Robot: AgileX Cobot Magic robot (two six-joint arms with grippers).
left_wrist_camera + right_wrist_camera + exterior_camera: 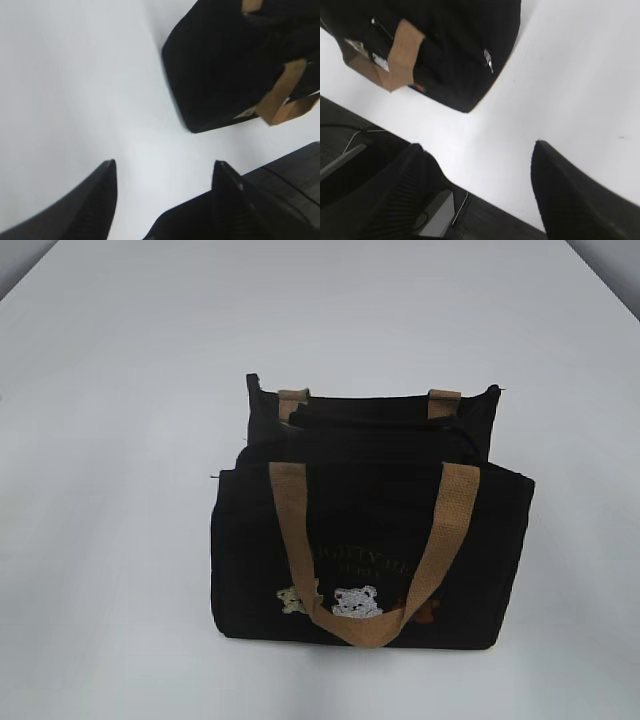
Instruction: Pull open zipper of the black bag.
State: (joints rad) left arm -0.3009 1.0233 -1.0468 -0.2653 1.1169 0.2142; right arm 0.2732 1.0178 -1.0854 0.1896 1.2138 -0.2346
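Risk I see: both grippers, left [165,190] and right [480,192], gape empty; tiny zipper [488,60] upper centre on bag [460,45] could slip.

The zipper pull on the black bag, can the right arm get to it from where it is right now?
Probably yes. In the right wrist view the silver zipper pull shows uncovered on the black bag, with only bare white table between it and the open right end effector. The tan strap lies off to one side.
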